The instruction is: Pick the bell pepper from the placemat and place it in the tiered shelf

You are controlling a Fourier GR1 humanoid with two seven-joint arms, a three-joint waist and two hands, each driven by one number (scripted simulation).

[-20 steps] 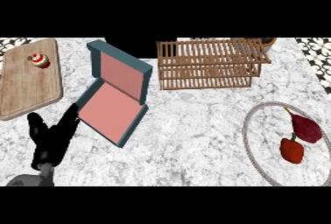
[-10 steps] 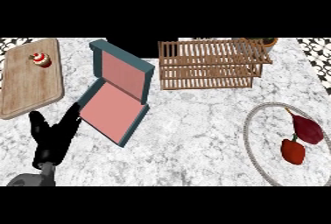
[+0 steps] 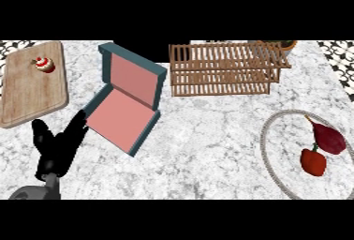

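Note:
A red bell pepper [image 3: 313, 161] lies on a round grey-rimmed placemat [image 3: 271, 154] at the right edge of the head view. A dark red, pointed vegetable [image 3: 328, 137] lies just behind it on the same mat. The wooden tiered shelf [image 3: 224, 68] stands at the back, right of centre, with nothing on its slats. My left hand [image 3: 56, 147] rests at the lower left, fingers straight and pointing up, far from the pepper. It holds nothing. My right hand does not show.
An open teal box with a pink inside [image 3: 124, 98] sits left of centre, its lid raised. A wooden cutting board [image 3: 27, 89] at the far left carries a small cupcake [image 3: 45, 64]. A brown pot [image 3: 283, 44] peeks out behind the shelf.

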